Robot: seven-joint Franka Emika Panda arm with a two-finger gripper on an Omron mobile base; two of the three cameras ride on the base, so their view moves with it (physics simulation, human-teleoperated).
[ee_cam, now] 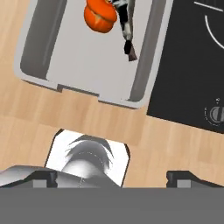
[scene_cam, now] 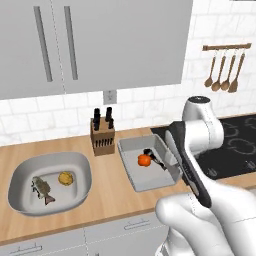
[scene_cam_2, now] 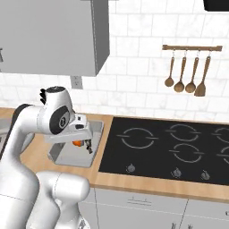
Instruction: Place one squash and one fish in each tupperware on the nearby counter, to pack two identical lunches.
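The white arm (scene_cam: 200,150) rises from the near right, bends at a high elbow and reaches back down over the wooden counter (scene_cam: 107,187), its hand held above the near end of the narrow tray. The gripper (ee_cam: 111,177) points almost straight down; its two dark fingertips (ee_cam: 43,178) stand wide apart at the bottom of the hand view, with a white part of the robot's own arm and some counter showing between them and nothing in their hold. On the left of the counter sits the wide tupperware basin (scene_cam: 82,165) with rounded corners. Inside it a dark fish (scene_cam: 42,189) lies with its long axis running near to far, tail fin toward the near side, and a yellow-ochre squash (scene_cam: 65,178) rests just right of it, apart from it. To the right, beside the black cooktop (scene_cam: 235,150), stands the narrower rectangular tupperware tray (scene_cam: 131,172), its long side running away from the counter's near edge. In its far half an orange-red squash (scene_cam: 144,159) sits touching a second dark fish (scene_cam: 159,162), which lies on the squash's right, toward the cooktop. From the hand view, that fish's long axis runs roughly along the tray's length, tail fin (ee_cam: 131,51) pointing toward the tray's near end. Behind and between the two containers a wooden knife block (scene_cam: 102,135) stands against the tiled wall, and wooden spoons (scene_cam: 225,75) hang at far right.
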